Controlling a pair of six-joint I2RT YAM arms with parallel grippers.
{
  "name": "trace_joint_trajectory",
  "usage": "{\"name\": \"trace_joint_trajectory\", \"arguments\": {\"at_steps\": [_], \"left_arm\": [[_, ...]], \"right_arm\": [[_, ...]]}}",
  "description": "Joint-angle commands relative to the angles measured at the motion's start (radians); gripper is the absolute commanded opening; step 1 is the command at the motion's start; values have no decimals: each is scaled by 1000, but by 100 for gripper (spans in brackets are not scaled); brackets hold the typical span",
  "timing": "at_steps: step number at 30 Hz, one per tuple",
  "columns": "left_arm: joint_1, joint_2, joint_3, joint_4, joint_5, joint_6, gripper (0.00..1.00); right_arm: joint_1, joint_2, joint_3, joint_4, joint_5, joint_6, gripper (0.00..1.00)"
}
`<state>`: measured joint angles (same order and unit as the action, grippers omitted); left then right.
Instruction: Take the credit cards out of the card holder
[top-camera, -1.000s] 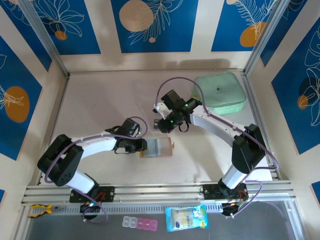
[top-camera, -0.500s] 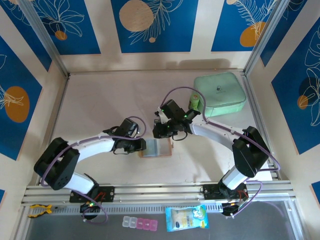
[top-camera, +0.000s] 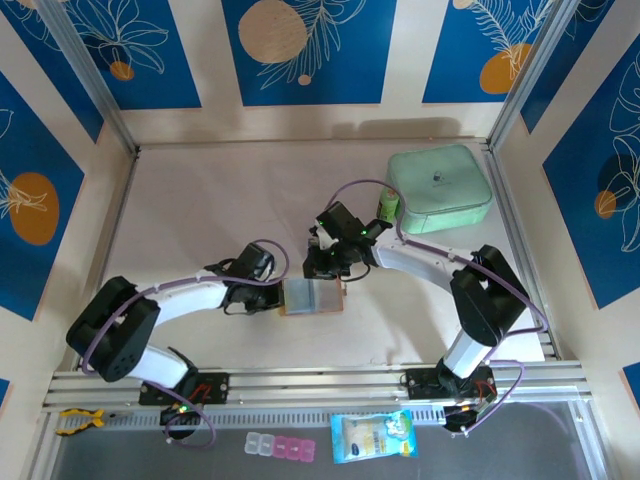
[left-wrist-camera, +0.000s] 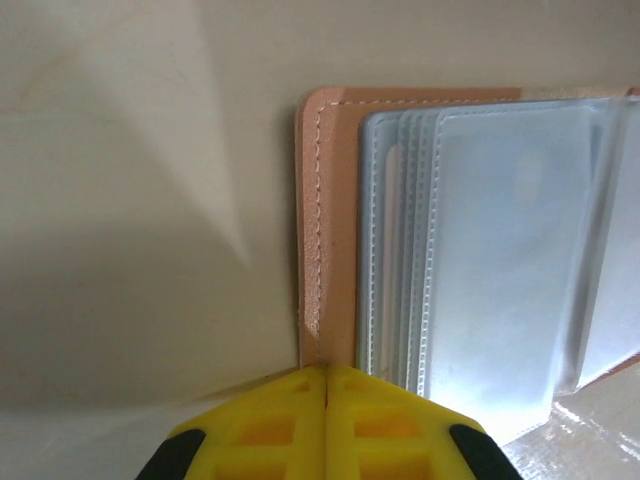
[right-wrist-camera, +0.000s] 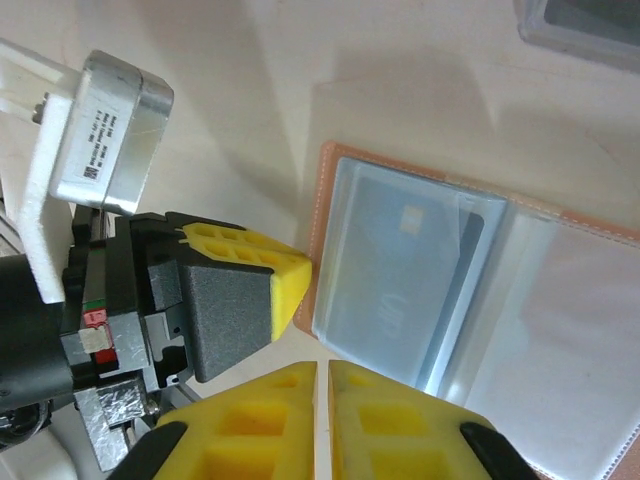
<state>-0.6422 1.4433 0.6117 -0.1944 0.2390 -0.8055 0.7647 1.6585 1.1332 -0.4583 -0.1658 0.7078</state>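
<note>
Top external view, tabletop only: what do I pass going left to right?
left gripper → open tan-brown leather card holder → mint-green zip case

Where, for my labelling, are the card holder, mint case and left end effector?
card holder (left-wrist-camera: 335, 200), left wrist view, tan leather edge.
mint case (top-camera: 440, 188), top view, lid centre.
left end effector (left-wrist-camera: 326, 375), left wrist view, between its yellow fingertips.

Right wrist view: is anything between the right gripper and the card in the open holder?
Yes: the credit card lies inside a clear sleeve of the card holder, so plastic covers its face. The left gripper, jaws shut, sits at the holder's tan border, beside the path of the right gripper, not across it.
</note>
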Motion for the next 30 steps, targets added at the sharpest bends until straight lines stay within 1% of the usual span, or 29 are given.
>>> {"name": "trace_joint_trajectory", "arguments": {"at_steps": [1,6,12,15,17,23,30], "left_arm": [[9,30,-15,22,12,-8,3],[14,39,-3,-5,-11,13,3],[32,22,11,-43,-21,39,3],[36,16,8,-52,-23,43,3],[41,12,3,-51,-22,43,3],[43,6,-6,-50,-6,42,4],[43,1,-16,-47,13,40,4]], "right_arm": [[0,16,39,-26,-24,4,12],[-2,35,36,-28,-30,11,15],[-4,79,30,-15,-49,40,28],[-4,103,20,5,-68,57,31],[-4,119,19,19,-82,64,30],[-1,159,2,92,-148,95,23],[7,207,9,83,-158,98,22]]}}
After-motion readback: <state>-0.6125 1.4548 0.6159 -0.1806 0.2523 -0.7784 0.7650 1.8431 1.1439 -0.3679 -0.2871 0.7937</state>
